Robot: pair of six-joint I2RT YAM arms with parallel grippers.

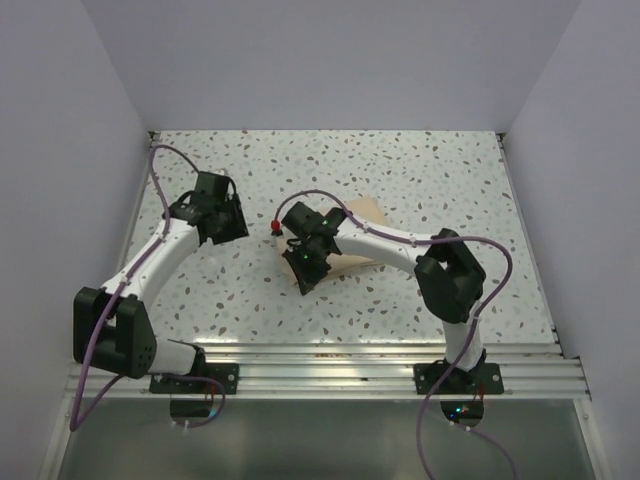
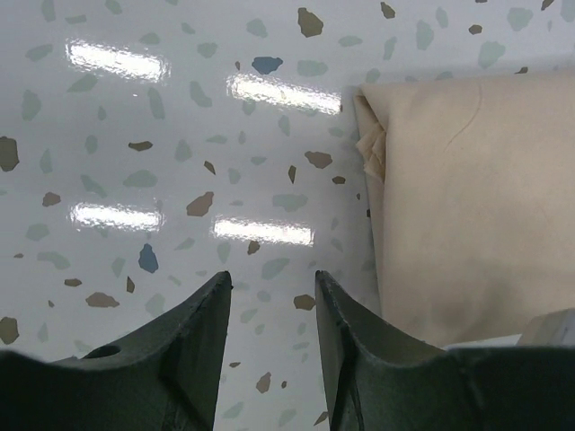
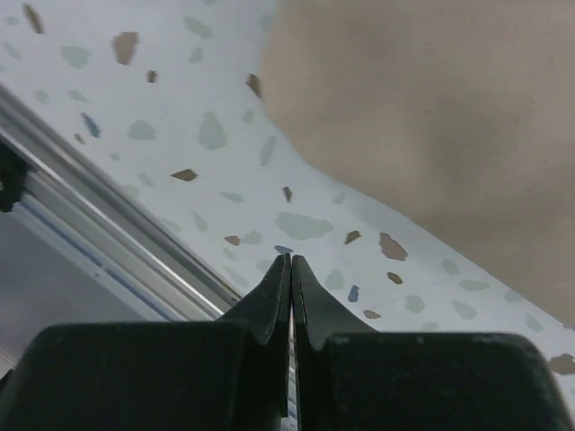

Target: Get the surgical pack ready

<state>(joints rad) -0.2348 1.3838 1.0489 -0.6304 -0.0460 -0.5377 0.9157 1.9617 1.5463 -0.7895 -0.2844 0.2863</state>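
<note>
**Most of the folding looks done; neither arm holds the pack**

One compact parcel is what the surgical pack [image 1: 366,212] shows now. It lies on the table [image 1: 400,170] near the middle of the top view, and the right arm covers part of it. In the left wrist view the surgical pack [image 2: 467,206] fills the right side of the frame. Its cloth is smooth on top, and several folded layers are stacked at its upper left corner. From this I judge that the wrapping is almost complete. What is left is probably a last tuck or pressing flat, but I cannot see the far side of the parcel to confirm it. No tray or pouch is visible in any view.

The left arm reaches to the upper left of the top view, well apart from the parcel. The left fingers [image 2: 216,305] stand moderately open, with only bare table between them, and they hold nothing.

The right arm bends across from the lower right, and the right fingers [image 1: 305,262] hang over the lower left part of the parcel. In the right wrist view the right fingers [image 3: 290,269] are pressed together with no cloth seen between them. Here the pack [image 3: 431,117] lies in the upper right, and the metal rail [image 3: 99,224] runs across the lower left. I cannot tell whether the tips touch the cloth.
</note>
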